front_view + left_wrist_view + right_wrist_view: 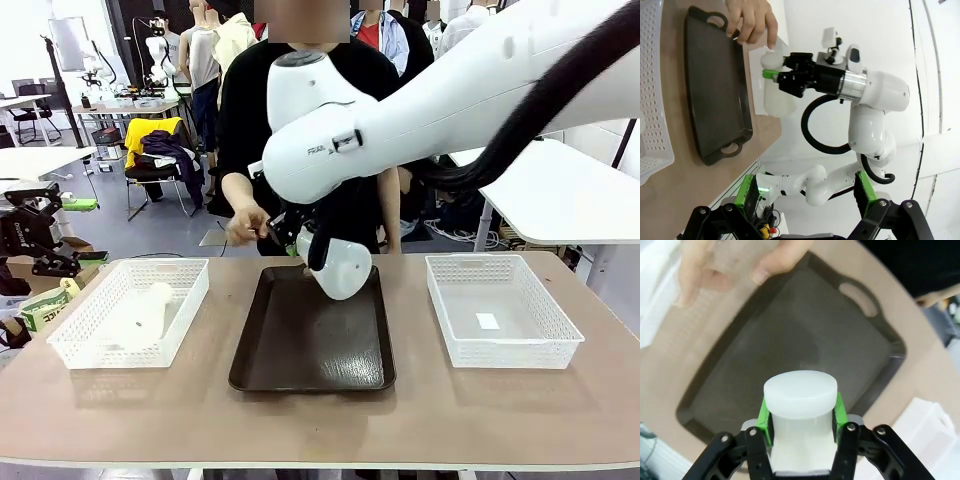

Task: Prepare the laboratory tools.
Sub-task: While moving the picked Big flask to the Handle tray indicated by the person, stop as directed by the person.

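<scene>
Right gripper [801,422] is squeezed tight on a frosted white cone-shaped flask [800,390] with a wide round bottom and a thin neck. Its two green pads [765,421] press on both sides of the flask, just under the flask's round end. In the front view this gripper reaches in from the right on its big white arm [450,110]. It holds the flask [342,268] tipped over, up in the air above the far end of a dark brown flat tray with handles [300,350]. The tray lies in the middle of the light brown table [500,425].

A person's hand [245,222] is just beside the right gripper, at the far side of the tray. In the left wrist view the hand [752,20] has its fingers bent down near one handle of the tray, and one finger comes close to the flask. I cannot tell if it touches the flask.

Left gripper [804,182] has its fingers spread wide apart and has nothing in it. It is well away from the flask and the tray.

A second frosted white cone-shaped flask [145,312] lies on its side in the white mesh basket on the left [110,356]. Another white mesh basket [510,356] sits on the table to the right of the tray. It has a small white tag [488,321] on its floor.
</scene>
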`<state>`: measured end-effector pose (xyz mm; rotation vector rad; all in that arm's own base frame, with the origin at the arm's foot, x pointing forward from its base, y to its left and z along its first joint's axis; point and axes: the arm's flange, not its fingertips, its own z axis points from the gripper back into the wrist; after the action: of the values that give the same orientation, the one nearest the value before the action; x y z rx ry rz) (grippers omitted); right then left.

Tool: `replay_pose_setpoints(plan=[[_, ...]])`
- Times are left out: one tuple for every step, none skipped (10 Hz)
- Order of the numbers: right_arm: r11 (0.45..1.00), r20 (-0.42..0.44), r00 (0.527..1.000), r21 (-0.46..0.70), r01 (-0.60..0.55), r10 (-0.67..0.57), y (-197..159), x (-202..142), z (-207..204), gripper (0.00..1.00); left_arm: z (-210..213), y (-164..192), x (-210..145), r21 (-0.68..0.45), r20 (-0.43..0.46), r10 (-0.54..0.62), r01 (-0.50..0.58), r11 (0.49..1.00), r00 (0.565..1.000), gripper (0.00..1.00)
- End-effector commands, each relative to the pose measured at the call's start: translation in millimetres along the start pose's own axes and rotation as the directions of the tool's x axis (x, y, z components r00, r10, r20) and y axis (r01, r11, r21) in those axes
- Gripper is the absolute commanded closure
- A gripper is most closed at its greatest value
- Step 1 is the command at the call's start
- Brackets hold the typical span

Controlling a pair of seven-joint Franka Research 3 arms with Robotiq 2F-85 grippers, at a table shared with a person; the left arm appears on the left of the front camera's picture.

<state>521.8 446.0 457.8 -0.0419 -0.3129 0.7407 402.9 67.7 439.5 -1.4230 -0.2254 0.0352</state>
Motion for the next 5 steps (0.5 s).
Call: replay_pose_setpoints(plan=[[0.998,-0.037,0.998,0.043,-0.047,0.049,1.8,6.0,-10.9,1.00,1.5,-0.3,-0.1,-0.005,0.003,-0.015,0.015,1.000,1.000,0.00],[0.995,-0.049,0.996,0.071,-0.064,0.068,5.7,1.3,-18.6,1.00,1.5,-0.3,-0.1,-0.005,0.003,-0.015,0.015,1.000,1.000,0.00],[0.996,-0.041,0.998,0.072,-0.049,0.052,3.4,0.1,-20.5,1.00,1.5,-0.3,-0.1,-0.005,0.003,-0.015,0.015,1.000,1.000,0.00],[0.997,-0.038,0.999,0.070,-0.028,0.030,-0.1,-0.2,-17.8,1.00,1.5,-0.3,-0.1,-0.005,0.003,-0.015,0.015,1.000,1.000,0.00],[0.999,-0.069,0.998,0.049,-0.010,0.013,-2.8,0.4,-13.9,1.00,1.5,-0.3,-0.1,-0.005,0.003,-0.015,0.015,1.000,1.000,0.00]])
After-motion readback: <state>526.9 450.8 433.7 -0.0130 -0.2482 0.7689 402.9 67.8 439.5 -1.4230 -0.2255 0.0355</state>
